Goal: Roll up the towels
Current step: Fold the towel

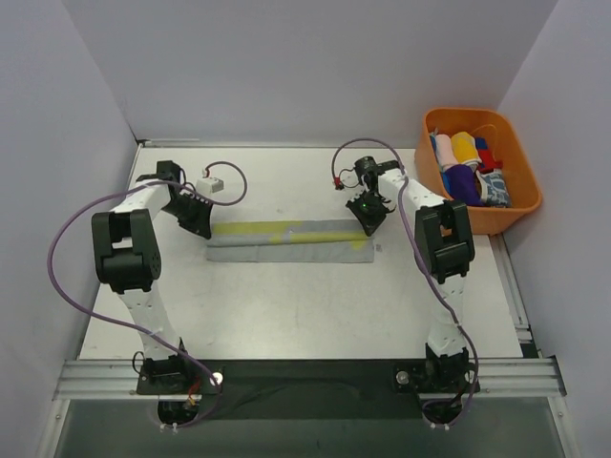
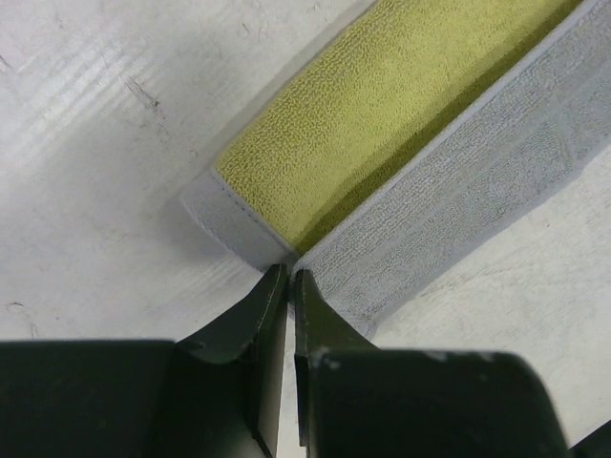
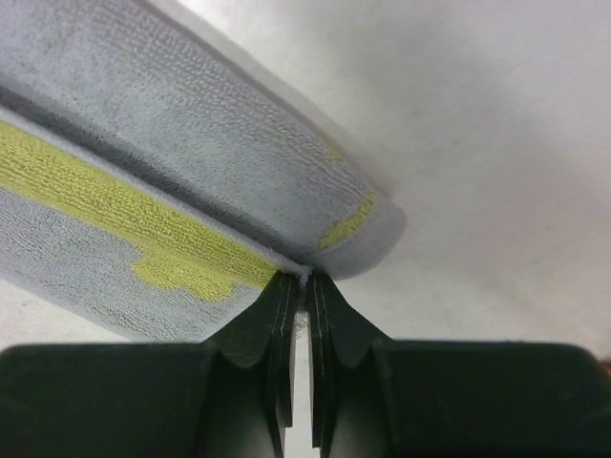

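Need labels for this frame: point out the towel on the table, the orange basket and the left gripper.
towel (image 1: 286, 248): top external view, grey lower fold.
orange basket (image 1: 501, 218): top external view, near wall.
left gripper (image 2: 290, 279): left wrist view, between fingertips.

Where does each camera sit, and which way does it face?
Top external: above, behind the bases, looking down; both arms show.
Left wrist: looks along the left gripper to a towel end; fingers show.
Right wrist: same past the right gripper, other end.
Shared: all three see the towel.
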### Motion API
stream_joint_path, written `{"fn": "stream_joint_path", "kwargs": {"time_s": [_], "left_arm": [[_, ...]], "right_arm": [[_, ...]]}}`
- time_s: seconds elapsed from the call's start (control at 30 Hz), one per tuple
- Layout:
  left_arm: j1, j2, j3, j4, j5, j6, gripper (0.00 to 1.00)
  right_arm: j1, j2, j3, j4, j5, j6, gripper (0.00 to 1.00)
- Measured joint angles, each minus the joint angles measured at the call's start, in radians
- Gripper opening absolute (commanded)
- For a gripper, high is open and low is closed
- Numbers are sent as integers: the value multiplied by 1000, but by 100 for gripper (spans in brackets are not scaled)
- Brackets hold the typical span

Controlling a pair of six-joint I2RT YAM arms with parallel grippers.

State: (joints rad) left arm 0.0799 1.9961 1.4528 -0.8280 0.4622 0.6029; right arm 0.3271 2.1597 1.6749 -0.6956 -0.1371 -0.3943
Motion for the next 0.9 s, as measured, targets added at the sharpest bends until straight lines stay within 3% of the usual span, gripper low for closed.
{"fn": "stream_joint_path", "kwargs": {"time_s": [0.23, 0.6, 0.9], "left_arm": [[-3, -3, 76, -11, 37, -23, 0], [-3, -40, 81, -50, 43, -16, 0], [-21, -30, 76, -53, 29, -19, 0]], "right_arm": [[-32, 3, 95, 6, 7, -26, 0], [9, -134, -44, -37, 3, -53, 0], [23, -61, -93, -52, -7, -49, 0]]}}
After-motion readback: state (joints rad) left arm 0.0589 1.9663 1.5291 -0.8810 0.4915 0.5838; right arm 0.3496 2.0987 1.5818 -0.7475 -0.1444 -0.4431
